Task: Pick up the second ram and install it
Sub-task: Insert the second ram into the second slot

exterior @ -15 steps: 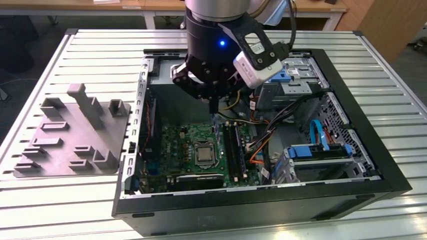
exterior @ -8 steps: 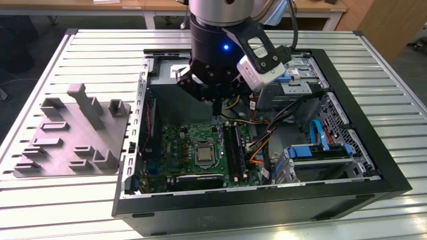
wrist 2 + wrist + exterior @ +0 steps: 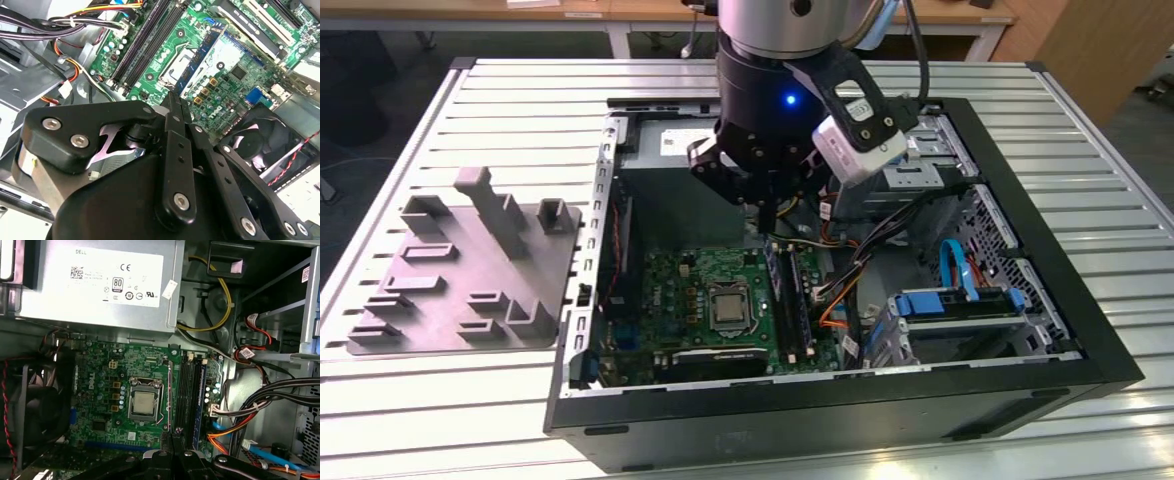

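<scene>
Ribbed metal worktop (image 3: 454,420) was seen carrying an open computer case (image 3: 854,415) beside a grey fixture plate (image 3: 467,290). The jaws were closed on the second ram (image 3: 171,105), shown edge-on in the second wrist view as a thin dark bar over the motherboard (image 3: 235,65). In the exterior view it could hardly be made out.

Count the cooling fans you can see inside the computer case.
1: a black fan beside the green motherboard, seen in both wrist views. Others may be hidden.

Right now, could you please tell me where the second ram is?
In the exterior view the second ram is pinched edge-on in the gripper, above the memory slots on the green motherboard inside the open case.
</scene>
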Motion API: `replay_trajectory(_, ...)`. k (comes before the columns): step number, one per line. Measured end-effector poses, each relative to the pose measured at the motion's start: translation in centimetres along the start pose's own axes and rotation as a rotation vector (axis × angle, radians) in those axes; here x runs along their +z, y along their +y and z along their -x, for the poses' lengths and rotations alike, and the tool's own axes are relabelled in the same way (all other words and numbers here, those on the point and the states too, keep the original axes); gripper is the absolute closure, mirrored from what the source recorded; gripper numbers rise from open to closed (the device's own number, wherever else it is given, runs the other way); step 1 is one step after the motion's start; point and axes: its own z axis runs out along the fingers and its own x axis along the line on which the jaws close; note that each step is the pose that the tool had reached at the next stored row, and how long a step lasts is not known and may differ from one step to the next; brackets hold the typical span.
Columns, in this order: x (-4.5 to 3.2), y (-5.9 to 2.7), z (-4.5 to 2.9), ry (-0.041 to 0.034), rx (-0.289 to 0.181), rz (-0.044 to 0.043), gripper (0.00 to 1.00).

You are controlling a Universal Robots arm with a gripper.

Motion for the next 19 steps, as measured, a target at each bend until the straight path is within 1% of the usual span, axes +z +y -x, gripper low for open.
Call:
replay_trajectory(8,0.29,-0.01,0.14,-0.0026,0.000,-0.0002,0.89)
replay_trajectory(13,0.31,-0.01,0.15,-0.0028,0.000,-0.0004,0.89)
replay_trajectory(15,0.41,0.00,0.15,-0.0063,0.000,-0.0002,0.89)
replay_trajectory(19,0.77,0.01,0.14,-0.0174,0.001,-0.0014,0.89)
